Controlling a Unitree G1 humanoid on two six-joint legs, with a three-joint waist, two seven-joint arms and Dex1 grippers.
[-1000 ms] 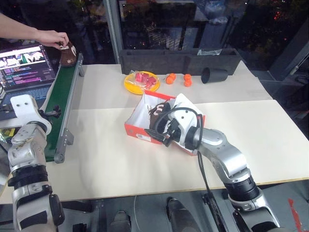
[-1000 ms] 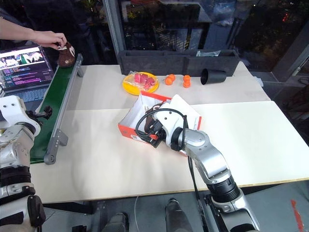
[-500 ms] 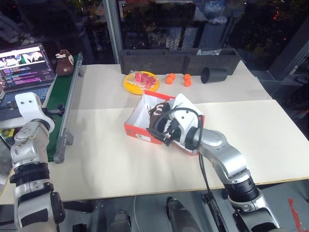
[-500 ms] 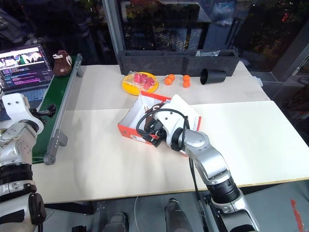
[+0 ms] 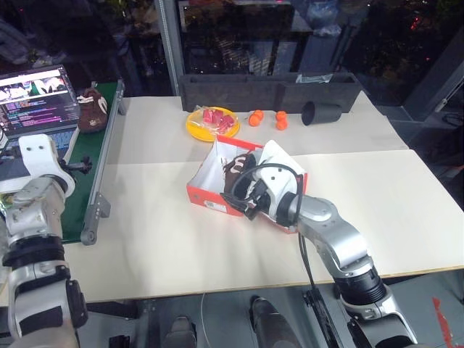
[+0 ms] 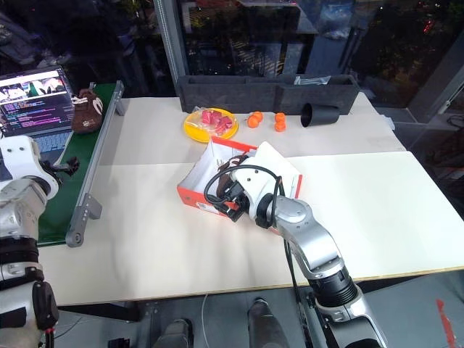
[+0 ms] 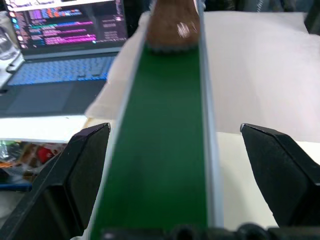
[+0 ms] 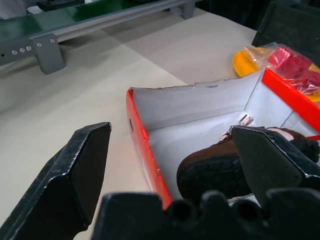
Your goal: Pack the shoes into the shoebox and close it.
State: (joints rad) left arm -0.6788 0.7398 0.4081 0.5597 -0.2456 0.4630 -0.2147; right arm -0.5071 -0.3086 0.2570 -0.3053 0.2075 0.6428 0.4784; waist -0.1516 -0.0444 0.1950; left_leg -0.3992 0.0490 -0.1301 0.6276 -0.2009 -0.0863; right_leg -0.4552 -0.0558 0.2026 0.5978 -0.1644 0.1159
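Shoes first, from the head views: one shoe (image 5: 238,172) lies inside the shoebox (image 5: 217,190) in the middle of the counter (image 5: 159,232), the other shoe (image 5: 90,110) sits at the far end of the green belt (image 5: 93,156) beside the laptop (image 5: 40,101). The right hand (image 5: 245,200) hangs at the box's near rim, holding nothing.

Left wrist view: the left hand (image 7: 175,185) has its fingers wide apart, looking along the belt at the brown shoe (image 7: 174,25), well short of it.

Right wrist view: the fingers (image 8: 75,170) stand apart too, over the box's corner, the packed shoe's sole (image 8: 210,172) showing inside.

These shoes look soft and light, so they should squash a little under a pinch; I would take the far one across its middle. The cardboard lid is thin and would bend if pushed hard.
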